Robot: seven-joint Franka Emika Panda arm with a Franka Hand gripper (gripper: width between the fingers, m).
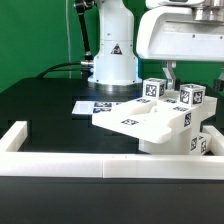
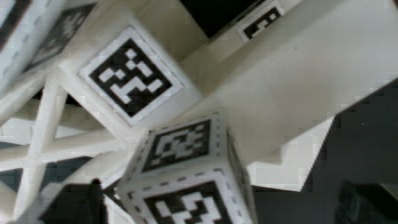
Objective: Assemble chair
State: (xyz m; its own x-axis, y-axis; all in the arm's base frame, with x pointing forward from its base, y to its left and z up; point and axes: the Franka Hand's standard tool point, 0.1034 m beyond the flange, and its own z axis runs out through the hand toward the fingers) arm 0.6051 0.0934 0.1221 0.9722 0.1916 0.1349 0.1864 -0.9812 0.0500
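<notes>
The small chunky white plastic chair (image 1: pixel 165 122) of flat panels and square tagged legs is seen on the black counter (image 1: pixel 45 105), just behind the low white border wall (image 1: pixel 110 165). The hand (image 1: pixel 172 82) is held directly above it, fully spread, with nothing gripped. A flat white marker board (image 1: pixel 90 106) lies beside the chair.

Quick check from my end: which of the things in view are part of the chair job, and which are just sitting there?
Part of the job:
- chair, tagged white parts clustered by the border wall
- gripper, open, just above the chair parts

Just there:
- marker board, flat on the table
- border wall
- robot base
- table
</notes>
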